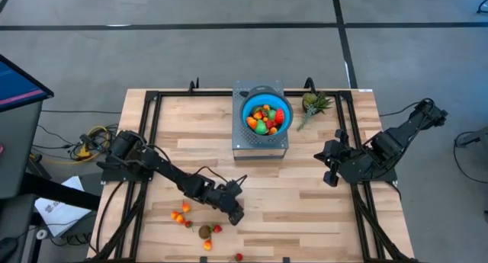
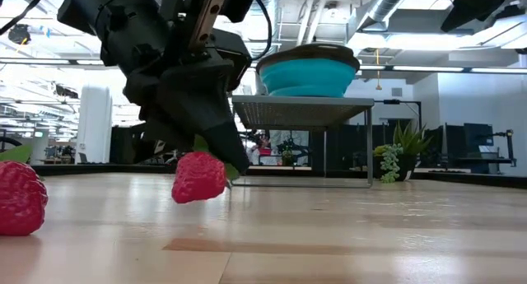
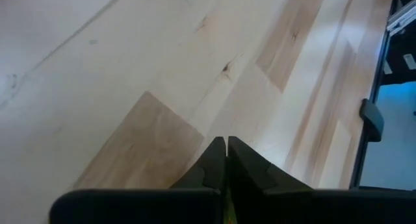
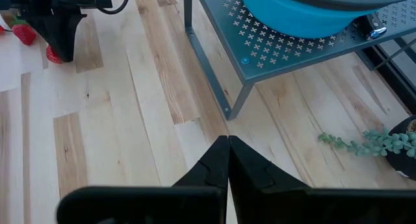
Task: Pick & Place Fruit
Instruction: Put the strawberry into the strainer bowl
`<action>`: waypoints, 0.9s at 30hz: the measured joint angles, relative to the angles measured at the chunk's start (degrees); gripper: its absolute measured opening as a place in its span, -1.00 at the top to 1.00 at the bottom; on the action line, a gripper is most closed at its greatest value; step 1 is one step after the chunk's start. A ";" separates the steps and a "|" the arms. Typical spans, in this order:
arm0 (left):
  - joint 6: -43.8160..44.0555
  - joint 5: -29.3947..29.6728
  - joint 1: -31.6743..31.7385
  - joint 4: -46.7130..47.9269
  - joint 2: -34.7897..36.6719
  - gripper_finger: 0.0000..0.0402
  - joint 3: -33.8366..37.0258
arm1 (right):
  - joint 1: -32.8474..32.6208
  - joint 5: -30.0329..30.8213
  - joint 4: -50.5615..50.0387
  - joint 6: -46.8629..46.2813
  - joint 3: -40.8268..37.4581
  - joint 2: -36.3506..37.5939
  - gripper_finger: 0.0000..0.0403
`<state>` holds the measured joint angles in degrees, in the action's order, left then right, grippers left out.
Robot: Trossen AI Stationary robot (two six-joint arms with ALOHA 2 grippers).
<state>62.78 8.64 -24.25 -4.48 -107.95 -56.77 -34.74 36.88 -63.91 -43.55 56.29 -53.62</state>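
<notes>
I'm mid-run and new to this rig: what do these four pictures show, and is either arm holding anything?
Two dark robot arms work at a wooden table. One picture looks straight down, one looks level across the tabletop, and two come from cameras on the wrists. The left end effector is shut, apparently pinching a red strawberry by its green leaf. The right end effector waits at the table's right side, shut on nothing. Loose fruit lies near the left arm; more fills the blue bowl on a grey stand.

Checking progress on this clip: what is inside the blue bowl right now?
The blue bowl on the grey metal stand holds a heap of small toy fruits, orange, red and green. Any pieces beneath the top layer are covered.
</notes>
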 joint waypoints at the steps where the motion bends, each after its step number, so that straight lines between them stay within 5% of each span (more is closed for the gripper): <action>1: -0.02 0.00 0.07 0.05 0.23 1.00 0.00 | 0.00 0.00 0.00 0.00 0.00 0.01 1.00; 10: -8.32 3.51 3.69 -0.52 9.82 1.00 -0.02 | 0.00 0.02 -0.14 0.61 0.00 0.01 1.00; 19: -20.00 12.88 9.59 -1.56 24.62 1.00 -0.02 | 0.02 0.39 -0.18 0.63 0.00 -0.01 1.00; 27: -30.07 20.55 13.84 -7.95 29.91 1.00 -0.04 | 0.02 0.61 0.05 0.61 0.00 -0.01 1.00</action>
<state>32.72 29.19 -10.41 -12.43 -78.04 -56.82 -34.72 37.50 -63.86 -42.94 56.29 -53.62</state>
